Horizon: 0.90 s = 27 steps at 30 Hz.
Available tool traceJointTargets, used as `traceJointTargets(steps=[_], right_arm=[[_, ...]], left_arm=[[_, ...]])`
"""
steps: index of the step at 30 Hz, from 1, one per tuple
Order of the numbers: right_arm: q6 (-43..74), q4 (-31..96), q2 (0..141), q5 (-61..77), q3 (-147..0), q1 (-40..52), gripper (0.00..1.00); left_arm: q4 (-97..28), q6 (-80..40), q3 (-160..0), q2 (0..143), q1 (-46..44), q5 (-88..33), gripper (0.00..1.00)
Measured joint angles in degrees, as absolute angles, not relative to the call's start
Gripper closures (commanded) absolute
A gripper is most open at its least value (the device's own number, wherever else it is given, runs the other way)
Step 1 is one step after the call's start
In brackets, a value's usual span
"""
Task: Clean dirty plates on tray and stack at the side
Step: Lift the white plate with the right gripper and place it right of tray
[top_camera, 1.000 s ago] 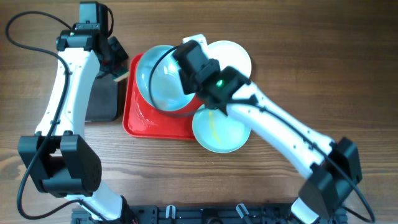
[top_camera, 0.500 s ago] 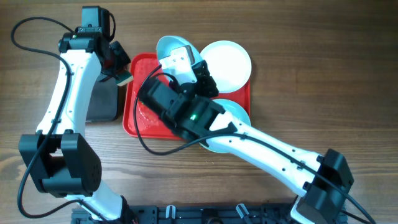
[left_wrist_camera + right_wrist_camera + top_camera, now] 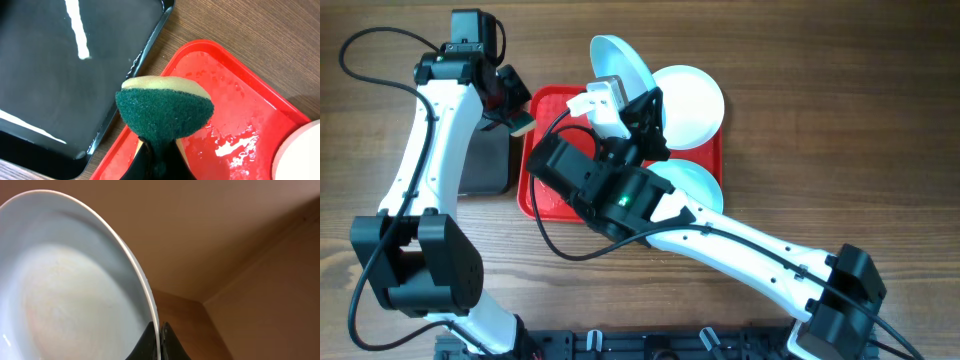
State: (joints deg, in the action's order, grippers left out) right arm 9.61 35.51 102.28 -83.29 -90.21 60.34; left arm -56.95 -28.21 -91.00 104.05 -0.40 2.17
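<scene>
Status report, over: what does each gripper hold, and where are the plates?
Left gripper shut on green-and-yellow sponge over red plastic tray's edge. Right gripper shut on pale blue round plate's rim, tilted up. White round plate and second plate close by.

Left arm [image 3: 428,150], right arm [image 3: 745,245]: white tubular links, chunky black joint housings. Thin black cable [image 3: 344,52] runs loose alongside each arm. Right arm's black wrist block has a green LED [image 3: 623,203] lit, with a white camera module [image 3: 603,100] beyond it. Left gripper [image 3: 156,152], right gripper [image 3: 159,340]: plain black fingers.
</scene>
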Motion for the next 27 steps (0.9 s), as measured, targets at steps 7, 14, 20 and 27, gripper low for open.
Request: traceJointTargets(steps=[7, 14, 20, 27], right_arm=[[11.64, 40.71, 102.28, -64.88, -90.21, 59.35, 0.96], [20.08, 47.35, 102.3, -32.93, -90.17, 50.22, 0.96], [22.06, 50.81, 102.19, -9.78, -90.15, 33.76, 0.96], [21.63, 55.59, 98.87, 5.65, -90.15, 13.52, 0.96]], left_arm=[[-56.8, -28.21, -91.0, 104.05, -0.4, 2.0, 0.96], [-56.84, -28.21, -91.0, 104.05, -0.4, 2.0, 0.96], [-56.99, -28.21, -91.0, 104.05, -0.4, 1.98, 0.96], [-57.04, -28.21, -91.0, 104.05, -0.4, 2.0, 0.96]])
